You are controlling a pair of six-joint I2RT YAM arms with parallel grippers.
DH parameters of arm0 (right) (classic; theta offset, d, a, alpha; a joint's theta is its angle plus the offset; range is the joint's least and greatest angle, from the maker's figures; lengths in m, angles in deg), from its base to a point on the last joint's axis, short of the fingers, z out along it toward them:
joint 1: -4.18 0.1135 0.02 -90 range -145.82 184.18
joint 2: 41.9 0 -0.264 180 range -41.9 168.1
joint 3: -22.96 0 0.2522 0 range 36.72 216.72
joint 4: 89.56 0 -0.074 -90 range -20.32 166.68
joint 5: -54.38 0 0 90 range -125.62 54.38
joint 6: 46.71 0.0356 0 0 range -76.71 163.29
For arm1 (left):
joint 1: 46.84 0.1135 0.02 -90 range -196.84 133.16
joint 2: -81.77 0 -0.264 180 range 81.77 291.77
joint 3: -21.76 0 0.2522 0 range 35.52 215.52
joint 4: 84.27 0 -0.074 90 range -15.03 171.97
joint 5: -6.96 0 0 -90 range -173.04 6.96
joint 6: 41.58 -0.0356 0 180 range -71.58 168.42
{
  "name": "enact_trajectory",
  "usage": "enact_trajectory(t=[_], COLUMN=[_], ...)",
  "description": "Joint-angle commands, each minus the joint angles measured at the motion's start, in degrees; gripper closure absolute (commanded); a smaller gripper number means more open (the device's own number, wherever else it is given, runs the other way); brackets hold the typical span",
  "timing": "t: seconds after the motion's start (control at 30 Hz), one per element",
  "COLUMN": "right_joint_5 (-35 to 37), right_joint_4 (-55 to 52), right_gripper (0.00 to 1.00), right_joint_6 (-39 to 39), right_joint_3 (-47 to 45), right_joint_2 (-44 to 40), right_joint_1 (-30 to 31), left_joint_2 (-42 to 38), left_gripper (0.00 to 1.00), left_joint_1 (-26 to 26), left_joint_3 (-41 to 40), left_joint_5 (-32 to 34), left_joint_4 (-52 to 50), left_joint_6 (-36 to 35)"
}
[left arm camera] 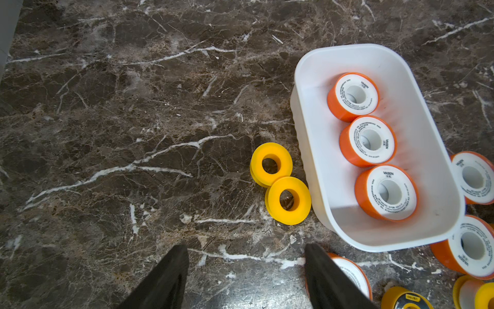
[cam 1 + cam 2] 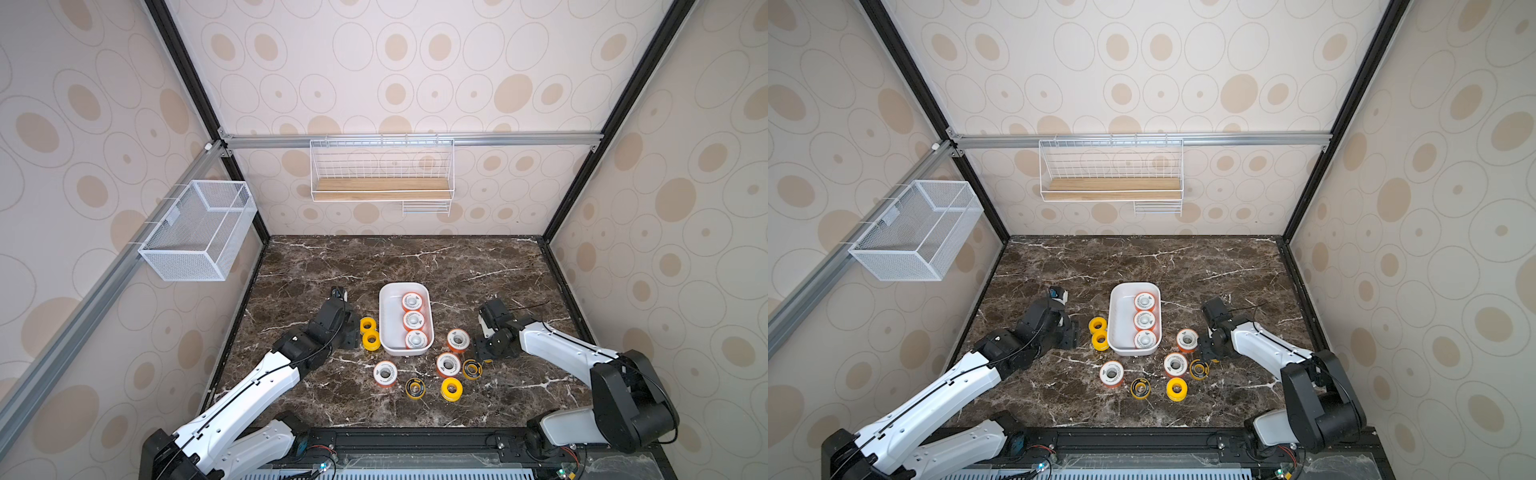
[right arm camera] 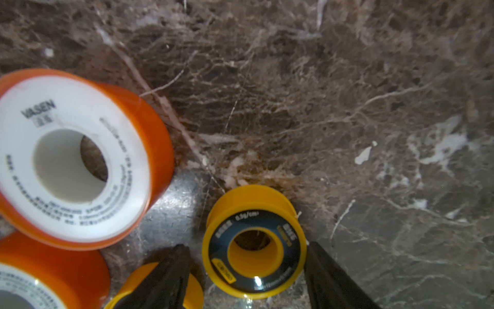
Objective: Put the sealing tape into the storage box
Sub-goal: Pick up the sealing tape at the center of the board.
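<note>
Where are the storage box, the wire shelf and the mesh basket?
storage box [image 2: 390,320], a top view, bare floor.
wire shelf [image 2: 381,189], a top view, wooden base.
mesh basket [image 2: 187,262], a top view, near wall.

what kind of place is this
Probably a staged robot test booth, not a real room: wallpapered panels in a black frame, a marble-look tabletop, and a left robot arm and right robot arm mounted at its front.
</note>
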Motion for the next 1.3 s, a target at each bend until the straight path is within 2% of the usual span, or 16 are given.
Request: enact_trajectory(t=[0.0,0.63,0.73,0.93,1.1,1.27], right_joint_5=[-0.5,-0.1,0.1,-2.1,-7.3,-16.6], right_joint_4=[0.7,1.0,0.0,-2.1,-2.5,1.5], right_gripper=[0.29,0.43,0.43,0.42,0.42,0.42], right_joint_6=[0.8,1.3,1.1,-0.2,-2.8,-5.7], right_joint_3=[-0.4,0.5,0.8,3.0,6.0,8.2], right_joint_2=[1.0,2.4,0.6,-2.5,-3.7,-4.5], right_joint_1=[-0.7,-1.9,-1.9,-1.9,-1.9,-1.8], left_joint_2=[0.2,1.2,2.3,8.2,13.5,17.6], left_gripper=[0.27,0.27,0.27,0.28,0.32,0.41], left_joint_1=[0.3,0.2,0.2,0.8,1.0,1.0], left_joint_3=[0.0,-0.2,-0.2,-0.4,-0.2,0.3], left_joint_5=[1.0,-0.5,-2.9,-14.5,-19.9,-22.6], left_joint_4=[-0.3,0.3,1.4,6.6,11.4,14.9], left_joint_6=[0.2,-0.1,-0.2,0.2,1.5,1.7])
